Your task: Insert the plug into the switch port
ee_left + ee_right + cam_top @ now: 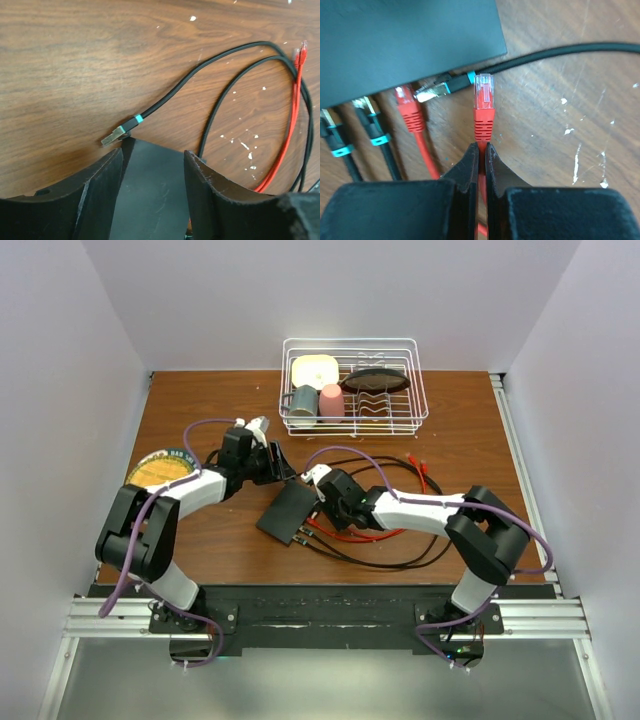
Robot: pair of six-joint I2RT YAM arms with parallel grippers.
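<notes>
Clamping a red cable [483,125] behind its clear plug [484,90], the right fingers [502,175] hold it just right of the thin matte-black rectangular switch [405,45] on the brown wooden bench [460,430]; left fingers [100,195] stand apart astride its far corner.

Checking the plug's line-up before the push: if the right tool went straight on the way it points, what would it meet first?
Probably the black cable lying across just ahead of the red plug that the right tool holds, then the corner of the switch; depth is unclear.
</notes>
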